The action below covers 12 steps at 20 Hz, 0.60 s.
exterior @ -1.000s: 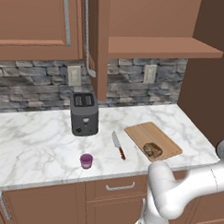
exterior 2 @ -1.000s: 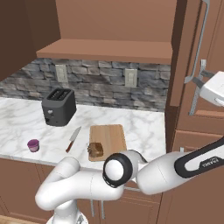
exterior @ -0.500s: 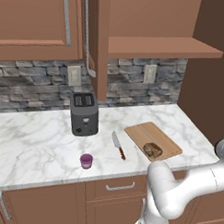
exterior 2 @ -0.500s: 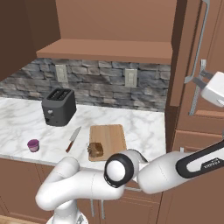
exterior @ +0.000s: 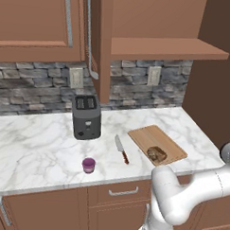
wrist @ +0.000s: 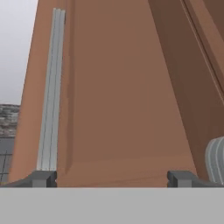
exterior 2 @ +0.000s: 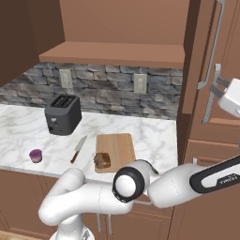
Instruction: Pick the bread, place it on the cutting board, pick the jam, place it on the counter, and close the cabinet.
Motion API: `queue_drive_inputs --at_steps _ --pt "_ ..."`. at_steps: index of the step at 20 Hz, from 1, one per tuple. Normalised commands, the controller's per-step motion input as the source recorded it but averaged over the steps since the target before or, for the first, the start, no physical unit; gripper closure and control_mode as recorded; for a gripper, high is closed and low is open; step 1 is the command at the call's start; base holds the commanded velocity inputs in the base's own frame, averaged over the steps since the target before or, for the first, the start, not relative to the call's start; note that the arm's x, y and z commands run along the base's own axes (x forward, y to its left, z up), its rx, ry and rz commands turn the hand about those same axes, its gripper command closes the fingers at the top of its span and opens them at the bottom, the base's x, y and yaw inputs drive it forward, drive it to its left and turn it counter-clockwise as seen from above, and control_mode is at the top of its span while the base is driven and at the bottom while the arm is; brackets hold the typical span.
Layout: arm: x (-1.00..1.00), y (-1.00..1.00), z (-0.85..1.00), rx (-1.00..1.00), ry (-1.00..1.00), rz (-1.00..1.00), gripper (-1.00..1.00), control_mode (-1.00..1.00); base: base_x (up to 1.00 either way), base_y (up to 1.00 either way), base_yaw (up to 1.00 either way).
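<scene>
Little has changed over the last second: the gripper (wrist: 111, 178) is held with its jaws wide apart and empty, apparently right against the open cabinet (exterior 2: 201, 70) door. The bread (exterior: 156, 154) is set on the cutting board (exterior: 147, 136) and the jam (exterior: 88, 165) on the counter (exterior: 35, 142), so only closing is left. A knife (exterior: 121, 149) and toaster (exterior: 86, 116) are left well clear.

A dark toaster (exterior: 86, 116) stands upright near the stone backsplash (exterior: 33, 87) — a red-handled knife (exterior: 121, 149) lies flat nearby; two outlets (exterior: 76, 77) sit on the wall.
</scene>
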Motion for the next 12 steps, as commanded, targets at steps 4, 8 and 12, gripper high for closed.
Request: queue_drive_inputs --at_steps 4,8,12 --pt "-0.25 0.0 0.03 0.0 0.0 0.0 -1.0 -1.0 0.0 0.0 0.0" --pt "-0.17 0.03 0.05 0.0 0.0 0.0 -1.0 -1.0 0.0 0.0 0.0" --pt "-0.03 0.21 0.05 0.0 0.0 0.0 -1.0 -1.0 0.0 0.0 0.0"
